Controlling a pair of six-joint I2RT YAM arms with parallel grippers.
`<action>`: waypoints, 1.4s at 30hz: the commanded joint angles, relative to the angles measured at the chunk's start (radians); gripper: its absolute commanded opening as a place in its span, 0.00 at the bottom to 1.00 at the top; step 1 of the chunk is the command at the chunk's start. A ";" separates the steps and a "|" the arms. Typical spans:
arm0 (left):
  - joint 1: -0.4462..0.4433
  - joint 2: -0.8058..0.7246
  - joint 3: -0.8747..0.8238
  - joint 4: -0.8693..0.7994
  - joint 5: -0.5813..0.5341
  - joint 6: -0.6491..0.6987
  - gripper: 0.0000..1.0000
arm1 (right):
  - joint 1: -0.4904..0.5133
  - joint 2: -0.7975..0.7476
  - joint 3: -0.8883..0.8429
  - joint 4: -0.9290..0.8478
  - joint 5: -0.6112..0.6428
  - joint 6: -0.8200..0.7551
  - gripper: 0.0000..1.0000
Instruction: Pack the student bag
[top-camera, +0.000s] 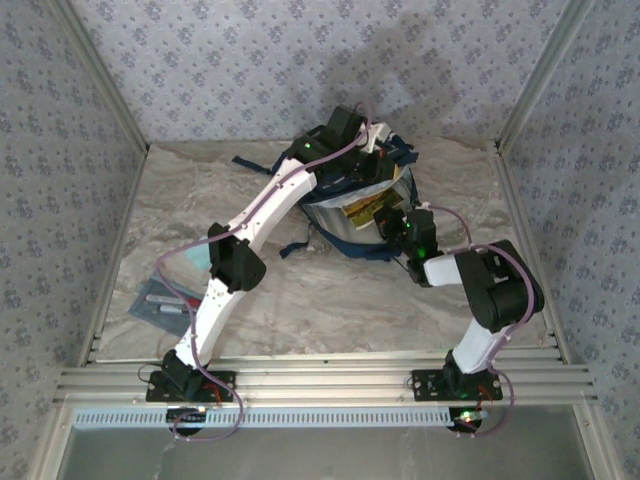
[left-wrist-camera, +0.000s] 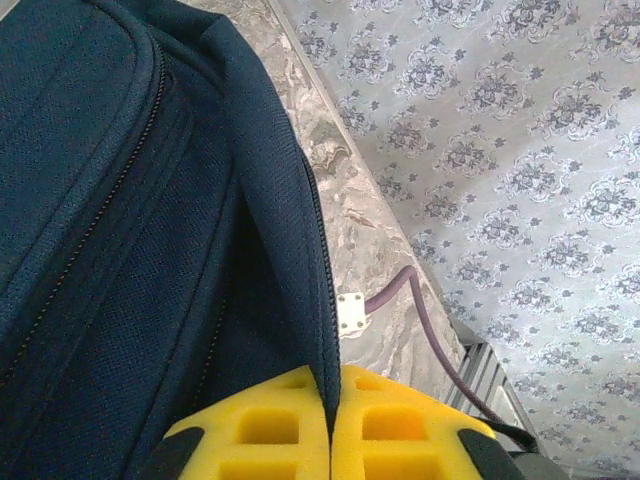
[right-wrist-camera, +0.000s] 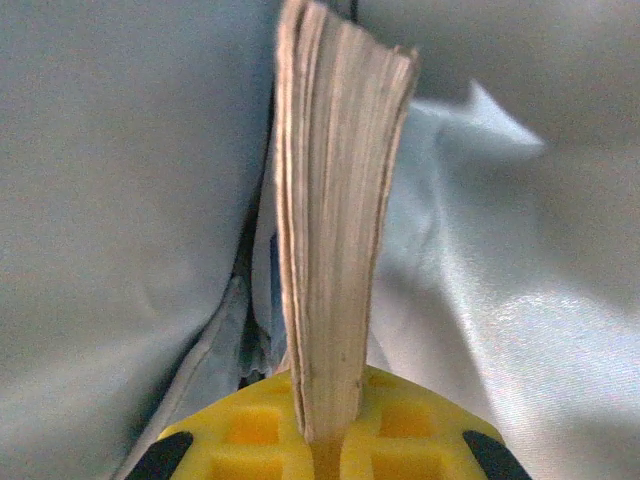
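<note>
**Table** (top-camera: 330, 300): pale marbled top, walled with patterned panels.

**Student bag** (top-camera: 345, 240): navy backpack, placed at the far middle of the table. The main compartment is held agape and the pale grey lining (right-wrist-camera: 120, 200) is exposed.

**Left gripper** (left-wrist-camera: 332, 425): its yellow pads are clamped on the navy fabric rim beside the zip, at the bag's far edge, so that the mouth is kept open.

**Right gripper** (right-wrist-camera: 325, 445): it is closed on the upper edge of a book, whose page block is seen edge-on between the pads.

**Book** (top-camera: 365, 208): colourful cover. It is lodged in the bag's mouth with lining on both sides. It is judged to be partly inserted and not yet released.

**Clear pouch** (top-camera: 160, 300): pens are seen inside. It lies at the near left, well apart from the bag, and is unpacked.

**Flat teal item** (top-camera: 190, 258): it lies just beyond the pouch; its kind cannot be told.

**Progress**: judged to be at an early-to-middle stage. One item is going in, and at least the two left-side items, and presumably the zip closure, are outstanding.
</note>
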 joint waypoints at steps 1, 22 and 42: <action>-0.019 -0.076 0.021 0.052 0.044 0.020 0.00 | -0.010 -0.112 -0.014 0.076 -0.005 0.003 0.00; -0.026 -0.103 0.023 0.105 0.162 -0.045 0.00 | 0.042 0.092 0.238 -0.025 -0.073 -0.136 0.00; -0.004 -0.113 0.015 0.080 0.154 -0.034 0.00 | 0.092 0.310 0.434 -0.111 0.009 -0.152 0.04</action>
